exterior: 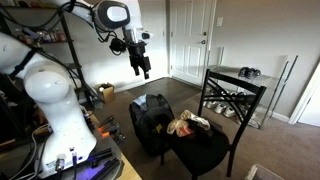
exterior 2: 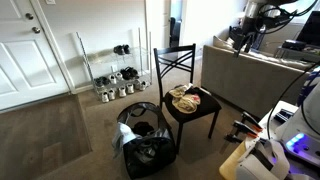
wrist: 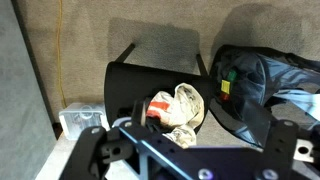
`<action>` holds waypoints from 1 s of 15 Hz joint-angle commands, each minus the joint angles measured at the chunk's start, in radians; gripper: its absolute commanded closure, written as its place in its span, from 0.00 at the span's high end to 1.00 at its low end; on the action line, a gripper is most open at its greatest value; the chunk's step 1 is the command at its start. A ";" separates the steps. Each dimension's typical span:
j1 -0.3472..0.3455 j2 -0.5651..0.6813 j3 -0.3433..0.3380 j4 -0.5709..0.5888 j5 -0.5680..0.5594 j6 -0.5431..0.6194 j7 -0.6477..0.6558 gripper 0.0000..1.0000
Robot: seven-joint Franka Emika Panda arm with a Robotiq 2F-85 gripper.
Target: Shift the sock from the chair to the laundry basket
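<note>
Raised arm (exterior: 52, 92) holds wide, empty jaws high, well apart from sock (wrist: 185, 105) on chair (wrist: 125, 85).

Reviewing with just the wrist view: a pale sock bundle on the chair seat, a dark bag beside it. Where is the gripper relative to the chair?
Observer: The gripper hangs high in the air, off to one side of the chair, touching nothing.
Operator: Is the bag's top open?
Observer: Yes, the laundry basket gapes upward, something pale inside.
Operator: Anything behind the chair?
Observer: A wire shoe rack by the wall, apart from it.
</note>
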 commanded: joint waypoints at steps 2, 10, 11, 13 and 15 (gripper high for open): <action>0.001 0.000 -0.001 0.002 0.000 -0.003 0.001 1.00; -0.002 0.157 0.016 0.029 0.008 0.158 0.058 1.00; -0.007 0.201 0.021 0.035 0.010 0.203 0.081 1.00; -0.023 0.306 0.032 0.049 0.001 0.311 0.144 1.00; -0.032 0.418 0.034 0.073 0.000 0.420 0.195 1.00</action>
